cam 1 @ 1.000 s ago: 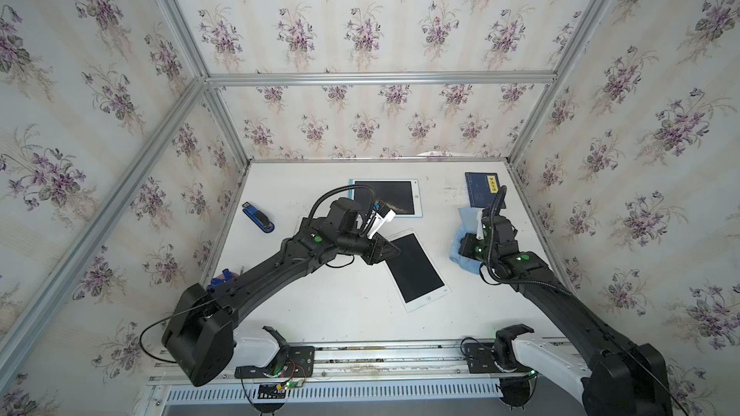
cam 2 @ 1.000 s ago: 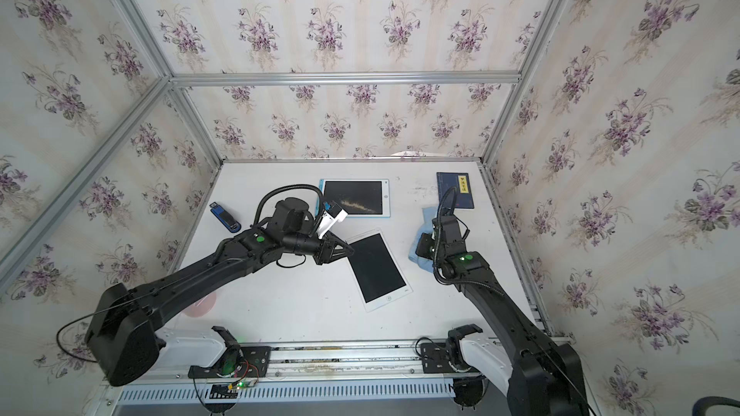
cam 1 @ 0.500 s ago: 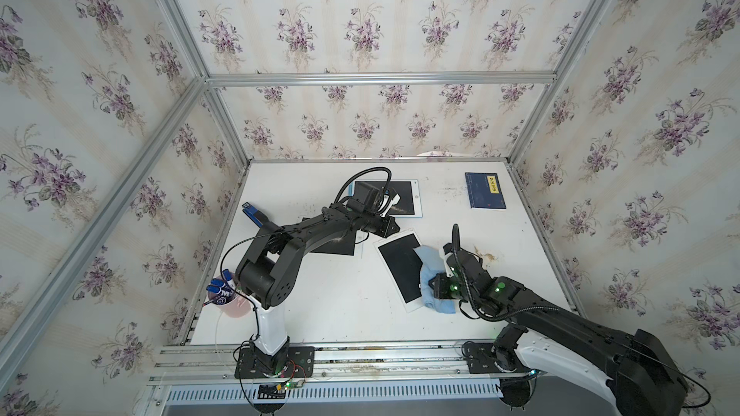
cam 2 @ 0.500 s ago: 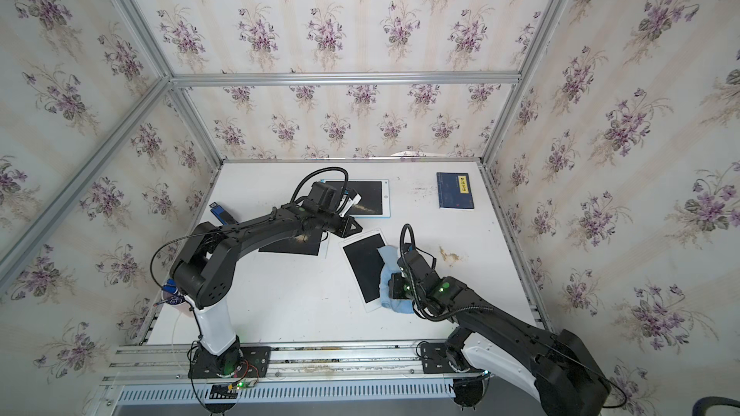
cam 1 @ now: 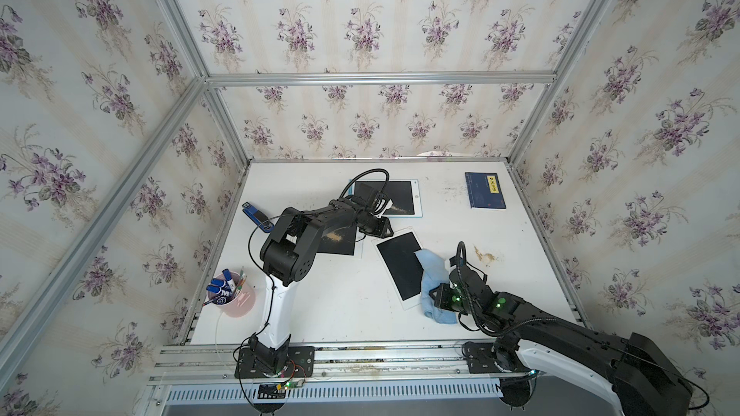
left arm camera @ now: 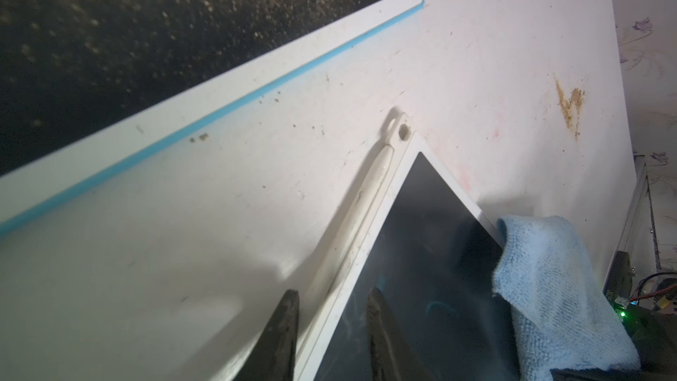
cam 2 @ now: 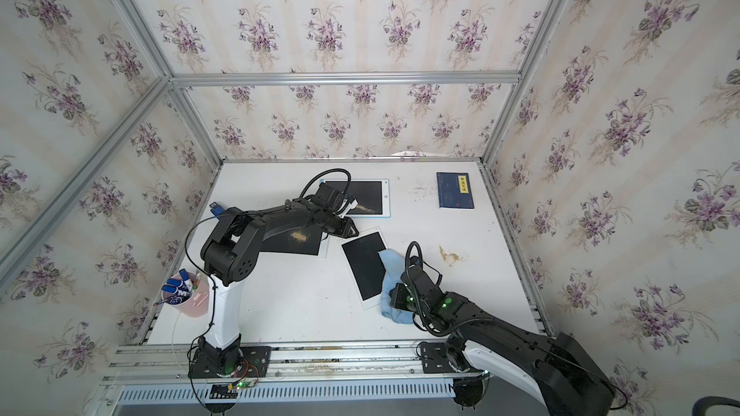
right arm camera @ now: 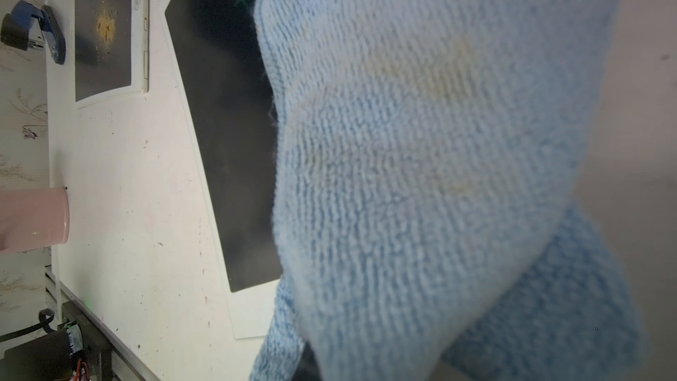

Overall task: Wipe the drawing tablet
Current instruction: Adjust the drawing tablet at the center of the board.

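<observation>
Left hand: fingers parted, straddling the stylus clipped along the drawing tablet edge. Tablet lies flat on the counter, between the 2 hands. Right hand: clenched on blue cloth, which drapes over the tablet's side nearest that hand.

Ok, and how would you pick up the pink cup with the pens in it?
Probably by its round wall, below the rim, coming in level from the open table side. The pink cup stands upright, and pens sticking out of its top block a grab from above. The table's edge crowds its other side.
</observation>
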Robot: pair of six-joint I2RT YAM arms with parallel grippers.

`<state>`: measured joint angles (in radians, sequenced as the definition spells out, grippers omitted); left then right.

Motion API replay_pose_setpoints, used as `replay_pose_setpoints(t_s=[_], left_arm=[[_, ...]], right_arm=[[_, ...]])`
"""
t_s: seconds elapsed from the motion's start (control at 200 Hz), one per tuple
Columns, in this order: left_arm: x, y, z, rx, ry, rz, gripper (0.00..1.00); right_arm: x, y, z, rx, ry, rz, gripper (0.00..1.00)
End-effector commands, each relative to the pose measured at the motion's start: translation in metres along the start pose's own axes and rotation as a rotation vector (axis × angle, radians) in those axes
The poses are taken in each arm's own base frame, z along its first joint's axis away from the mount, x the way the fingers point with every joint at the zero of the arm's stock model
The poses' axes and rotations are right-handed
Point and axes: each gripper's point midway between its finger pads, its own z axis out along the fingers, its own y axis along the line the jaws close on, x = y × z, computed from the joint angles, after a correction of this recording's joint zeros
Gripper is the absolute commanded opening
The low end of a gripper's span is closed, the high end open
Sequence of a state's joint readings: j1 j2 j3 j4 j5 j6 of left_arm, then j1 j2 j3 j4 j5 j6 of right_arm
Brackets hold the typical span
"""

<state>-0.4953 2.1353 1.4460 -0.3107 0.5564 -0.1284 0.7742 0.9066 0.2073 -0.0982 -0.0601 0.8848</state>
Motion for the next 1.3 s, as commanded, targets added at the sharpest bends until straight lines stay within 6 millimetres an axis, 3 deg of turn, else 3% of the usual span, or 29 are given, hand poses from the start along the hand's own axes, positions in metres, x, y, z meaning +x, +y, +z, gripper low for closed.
replay_pose_setpoints(t_s=[0.0, 0.155, 0.415, 0.964, 1.224, 1.294], left_arm=[[0.004, -0.006, 0.003, 0.034, 0.033, 0.007, 0.31], [0.019, -0.009, 0.003, 0.059, 0.071, -0.011, 0.28], [0.059, -0.024, -0.006, 0.089, 0.132, -0.021, 0.26], [0.13, -0.065, -0.042, 0.142, 0.147, -0.051, 0.25], [0.162, -0.058, -0.054, 0.112, 0.153, -0.076, 0.26], [0.17, -0.055, -0.053, 0.113, 0.161, -0.088, 0.25]], right_arm=[[0.009, -0.019, 0.001, 0.08, 0.029, 0.041, 0.0], [-0.004, -0.03, -0.008, 0.172, -0.031, 0.047, 0.0], [-0.044, -0.029, -0.024, 0.234, -0.114, 0.02, 0.0], [-0.061, -0.021, 0.004, 0.205, -0.072, -0.01, 0.0], [-0.107, -0.005, 0.02, 0.21, -0.142, -0.055, 0.0], [-0.131, -0.009, 0.023, 0.204, -0.169, -0.03, 0.0]])
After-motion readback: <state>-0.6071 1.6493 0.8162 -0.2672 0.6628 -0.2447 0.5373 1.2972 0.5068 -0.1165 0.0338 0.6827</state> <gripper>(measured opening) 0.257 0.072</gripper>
